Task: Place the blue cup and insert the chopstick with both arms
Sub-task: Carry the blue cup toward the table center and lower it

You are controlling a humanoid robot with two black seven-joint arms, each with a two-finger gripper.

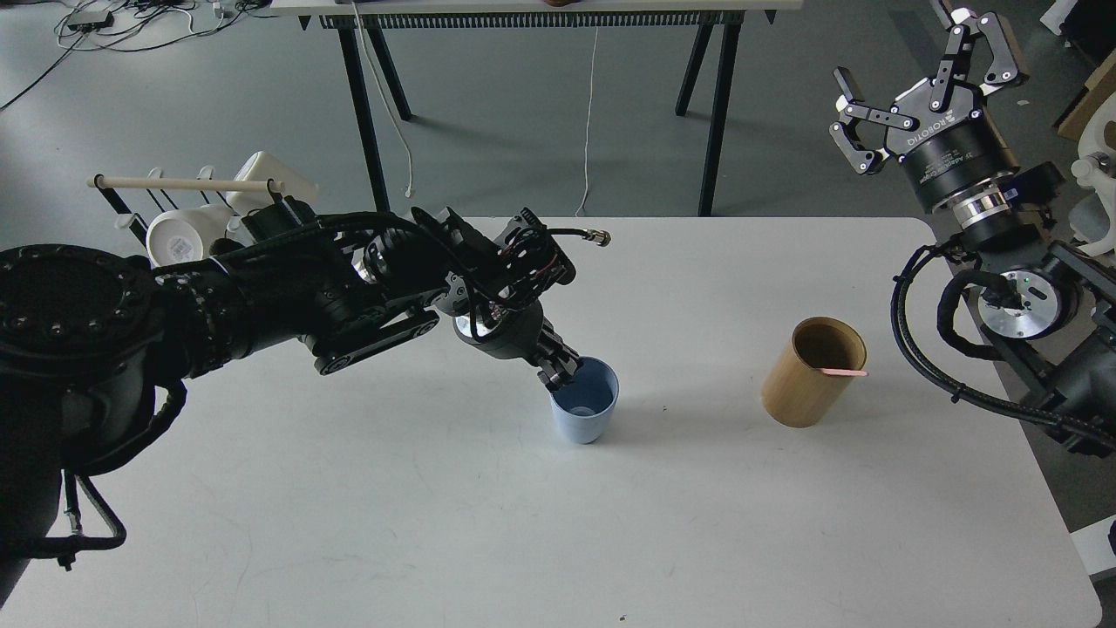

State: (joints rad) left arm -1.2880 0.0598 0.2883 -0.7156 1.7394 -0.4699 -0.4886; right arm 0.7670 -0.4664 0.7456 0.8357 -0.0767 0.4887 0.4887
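The blue cup [586,410] stands upright near the middle of the white table [558,523]. My left gripper [558,371] is shut on the cup's left rim, one finger inside it. A pink chopstick [844,372] pokes out over the right rim of the tan bamboo cylinder [811,373], which stands to the right of the cup. My right gripper [915,87] is open and empty, held high above the table's far right corner.
A black rack with a pale wooden dowel [183,184] and white mugs [174,237] stands at the far left behind my left arm. A trestle table [532,17] stands on the floor beyond the table.
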